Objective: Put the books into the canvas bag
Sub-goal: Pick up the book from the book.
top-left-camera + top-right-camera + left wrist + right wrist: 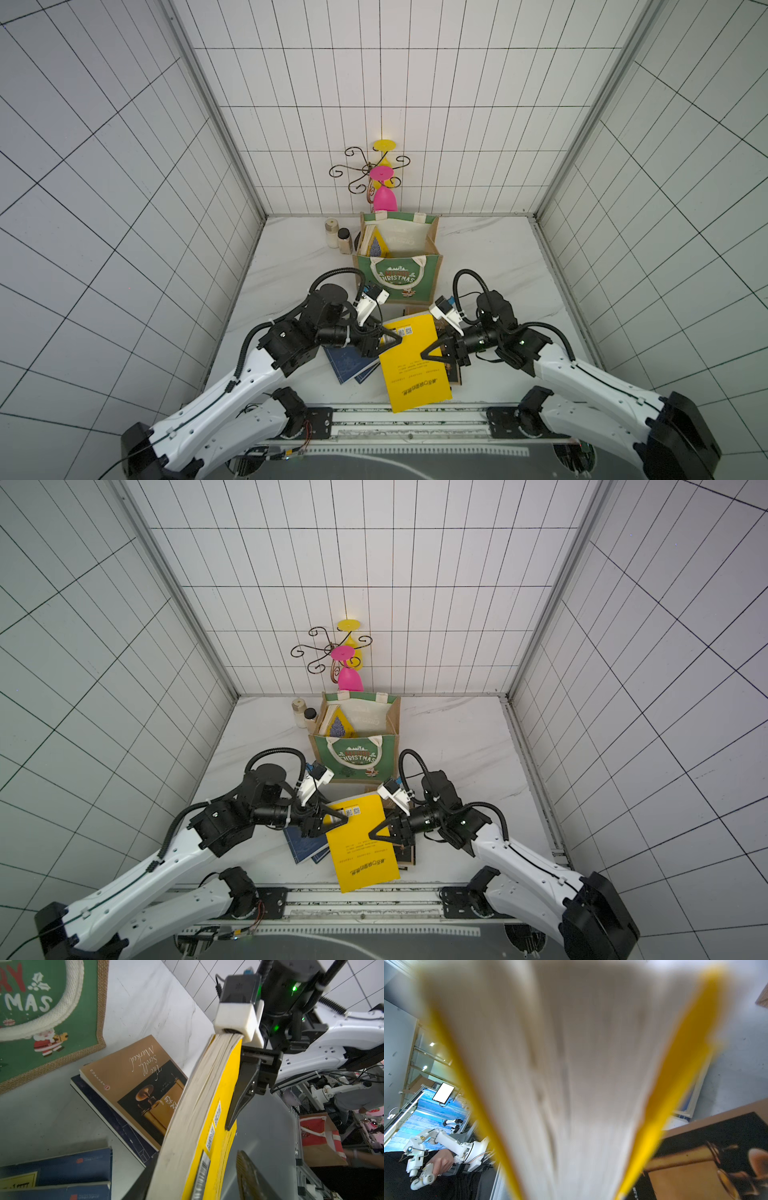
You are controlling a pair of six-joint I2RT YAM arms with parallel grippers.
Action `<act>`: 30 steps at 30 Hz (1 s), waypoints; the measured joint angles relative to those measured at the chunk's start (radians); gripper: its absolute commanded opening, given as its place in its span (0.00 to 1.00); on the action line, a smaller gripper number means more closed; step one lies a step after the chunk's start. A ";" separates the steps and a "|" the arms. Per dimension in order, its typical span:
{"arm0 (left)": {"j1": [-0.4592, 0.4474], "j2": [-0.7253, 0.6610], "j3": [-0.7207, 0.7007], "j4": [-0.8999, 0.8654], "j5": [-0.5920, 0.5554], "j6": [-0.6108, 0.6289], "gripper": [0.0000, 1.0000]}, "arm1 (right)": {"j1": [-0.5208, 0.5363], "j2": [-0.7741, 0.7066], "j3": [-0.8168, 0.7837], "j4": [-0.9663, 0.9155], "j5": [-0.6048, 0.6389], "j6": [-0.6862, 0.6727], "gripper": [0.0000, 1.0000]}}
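Note:
A yellow book (415, 365) (361, 845) hangs tilted above the table between my two arms. My right gripper (430, 353) (376, 833) is shut on its right edge; one right finger (243, 1088) presses the yellow cover. My left gripper (392, 338) (198, 1153) is open around the book's top left corner, with a gap between one finger and the cover. The book's page edge (571, 1064) fills the right wrist view. The canvas bag (399, 278) (41, 1012) stands open behind the grippers, with books (376, 245) leaning inside it. Navy books (349, 365) (62, 1167) and a brown book (135, 1076) lie on the table.
Two small jars (331, 232) (345, 240) stand left of the bag. A wire stand with a pink cup (384, 197) and a yellow one stands behind the bag, by the back wall. A metal rail (415, 415) runs along the table's front edge.

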 measured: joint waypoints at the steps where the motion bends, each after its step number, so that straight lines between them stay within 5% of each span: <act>1: -0.005 0.012 0.019 -0.034 -0.003 0.016 0.51 | 0.004 0.013 0.025 -0.045 0.004 -0.012 0.00; 12: -0.085 0.140 0.134 -0.275 -0.042 0.113 0.40 | 0.038 0.067 0.200 -0.484 0.077 -0.178 0.00; 20: -0.093 0.169 0.146 -0.290 0.000 0.126 0.62 | 0.066 0.051 0.243 -0.576 0.087 -0.245 0.00; 23: -0.094 0.172 0.150 -0.287 0.033 0.126 0.63 | 0.076 0.050 0.243 -0.582 0.088 -0.254 0.00; 27: -0.094 0.172 0.151 -0.290 0.050 0.129 0.54 | 0.085 0.048 0.243 -0.587 0.090 -0.268 0.00; 30: -0.094 0.177 0.158 -0.253 0.062 0.138 0.36 | 0.103 0.049 0.243 -0.591 0.088 -0.275 0.00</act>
